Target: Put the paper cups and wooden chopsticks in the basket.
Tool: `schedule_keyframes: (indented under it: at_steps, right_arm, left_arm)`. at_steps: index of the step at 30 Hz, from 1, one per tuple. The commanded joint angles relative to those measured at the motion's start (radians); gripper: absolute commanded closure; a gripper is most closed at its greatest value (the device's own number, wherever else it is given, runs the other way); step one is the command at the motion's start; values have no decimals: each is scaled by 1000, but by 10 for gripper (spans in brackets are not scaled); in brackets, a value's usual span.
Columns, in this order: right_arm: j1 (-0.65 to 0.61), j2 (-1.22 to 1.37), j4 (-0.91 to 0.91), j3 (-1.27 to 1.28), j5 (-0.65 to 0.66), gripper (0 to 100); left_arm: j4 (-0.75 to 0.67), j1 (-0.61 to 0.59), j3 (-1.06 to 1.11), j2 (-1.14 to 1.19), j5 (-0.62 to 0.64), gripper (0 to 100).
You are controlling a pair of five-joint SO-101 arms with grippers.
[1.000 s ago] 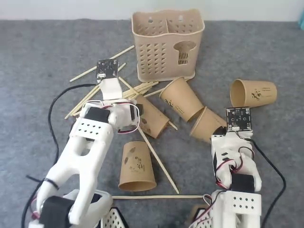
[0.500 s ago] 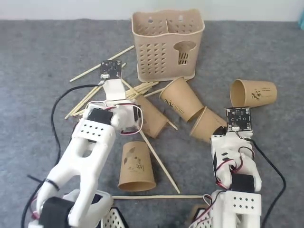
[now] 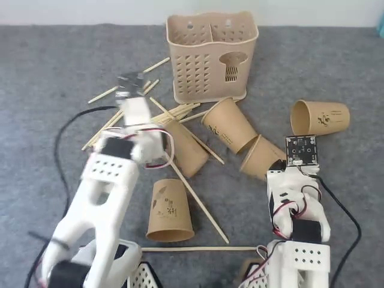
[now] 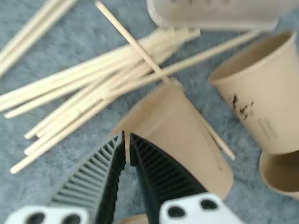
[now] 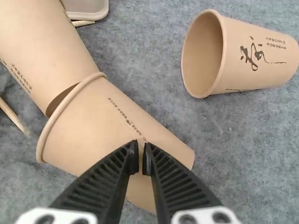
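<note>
My left arm has swung left. Its end effector (image 4: pixel 127 137), jaws closed on nothing I can see, sits at the tipped paper cup's (image 4: pixel 187 126) rim edge. The chopsticks (image 4: pixel 135 58) lie just beyond, with 0 items in the basket (image 3: pixel 211 54) farther ahead.

The left arm (image 3: pixel 108 180) is stretched forward, and the left end effector (image 4: pixel 127 139) has its jaws pressed together. The right arm (image 3: pixel 297 204) sits folded back, with the right end effector (image 5: pixel 140 150) likewise closed.

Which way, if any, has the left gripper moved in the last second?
Yes. In the high view, the left gripper has shifted left, away from the basket.
</note>
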Motion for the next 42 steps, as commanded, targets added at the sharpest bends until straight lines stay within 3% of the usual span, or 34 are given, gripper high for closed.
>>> schedule_keyframes:
  at_steps: [1,8,12,16,22,29,37,42]
  right_arm:
    - [-2,-24,-15,-18,11,967]
    - [-4,-24,-15,-17,11,967]
    - [-2,-24,-15,-17,11,967]
    - [-5,-24,-15,-15,11,968]
    - [-5,-24,-15,-15,11,968]
    - [-5,-24,-15,-15,11,968]
    - [-5,-24,-15,-15,11,968]
    - [-4,-24,-15,-17,11,968]
  left_arm:
    - [32,-106,-31,-221,8,988]
    - [57,-153,51,-327,5,977]
    - [120,-153,44,-327,-20,882]
    - [41,-147,41,-310,-18,867]
    - [-14,-138,-117,3,-17,922]
    - [-11,-43,-369,428,-17,990]
    - [-11,44,-412,508,-17,990]
    - [75,81,-423,496,-21,989]
